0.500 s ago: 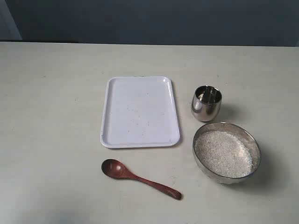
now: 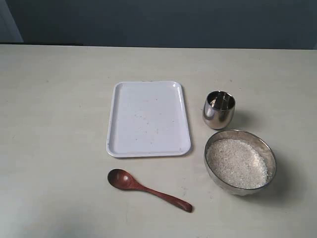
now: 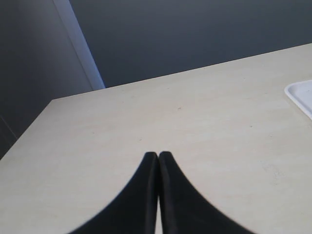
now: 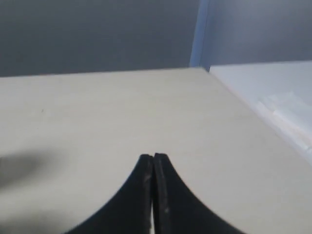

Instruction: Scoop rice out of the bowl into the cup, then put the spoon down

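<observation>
1. Steel bowl [image 2: 261, 145] stood on the table [image 2: 59, 124], filled with rice [image 2: 237, 162]. The steel cup [image 2: 218, 110] stood just beside it, apart from the white tray [image 2: 148, 119].
2. The wooden spoon [image 2: 151, 191] lay flat on the table near the tray, handle end toward the bowl, untouched.
3. My left gripper [image 3: 158, 155] was clenched on nothing, above bare table.
4. My right gripper [image 4: 153, 156] was likewise pressed together, empty.
5. Against half a second before, no object had shifted in the exterior view, and neither of my arms showed there.
6. Judgement: scooping had not begun. The first step would require opening one pair of jaws and reaching for the spoon handle.
</observation>
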Available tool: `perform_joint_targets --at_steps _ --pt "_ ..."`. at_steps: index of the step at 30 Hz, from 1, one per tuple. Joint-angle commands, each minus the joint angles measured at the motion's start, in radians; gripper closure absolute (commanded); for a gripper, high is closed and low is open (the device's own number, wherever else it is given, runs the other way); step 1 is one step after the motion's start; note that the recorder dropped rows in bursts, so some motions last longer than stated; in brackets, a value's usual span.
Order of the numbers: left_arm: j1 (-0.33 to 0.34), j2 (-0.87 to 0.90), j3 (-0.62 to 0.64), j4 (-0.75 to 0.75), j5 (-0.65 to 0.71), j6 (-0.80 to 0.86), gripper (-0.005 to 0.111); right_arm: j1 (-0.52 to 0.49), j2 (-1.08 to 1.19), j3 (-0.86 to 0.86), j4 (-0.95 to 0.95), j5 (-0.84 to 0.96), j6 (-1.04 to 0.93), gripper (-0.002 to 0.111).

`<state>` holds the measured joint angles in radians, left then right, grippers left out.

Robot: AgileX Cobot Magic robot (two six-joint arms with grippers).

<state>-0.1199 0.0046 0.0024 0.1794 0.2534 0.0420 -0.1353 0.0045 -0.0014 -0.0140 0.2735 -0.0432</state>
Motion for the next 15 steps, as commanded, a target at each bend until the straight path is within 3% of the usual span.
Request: perform_joint_targets --at_steps 1,4,11,15 --pt "0.001 -0.005 -0.002 -0.002 -0.014 -0.006 0.106 -0.003 -0.005 0.001 -0.045 -0.262 -0.007 0.109" --pt "0.001 -0.005 -0.002 -0.002 -0.014 -0.006 0.106 -0.003 -0.005 0.001 -0.043 -0.429 -0.007 0.109" --pt "0.001 -0.005 -0.002 -0.002 -0.014 -0.006 0.106 -0.003 -0.005 0.001 -0.04 -0.563 0.027 0.109" --pt "0.001 -0.005 -0.002 -0.002 -0.014 -0.006 0.106 -0.003 -0.005 0.001 0.108 -0.605 0.437 0.109"
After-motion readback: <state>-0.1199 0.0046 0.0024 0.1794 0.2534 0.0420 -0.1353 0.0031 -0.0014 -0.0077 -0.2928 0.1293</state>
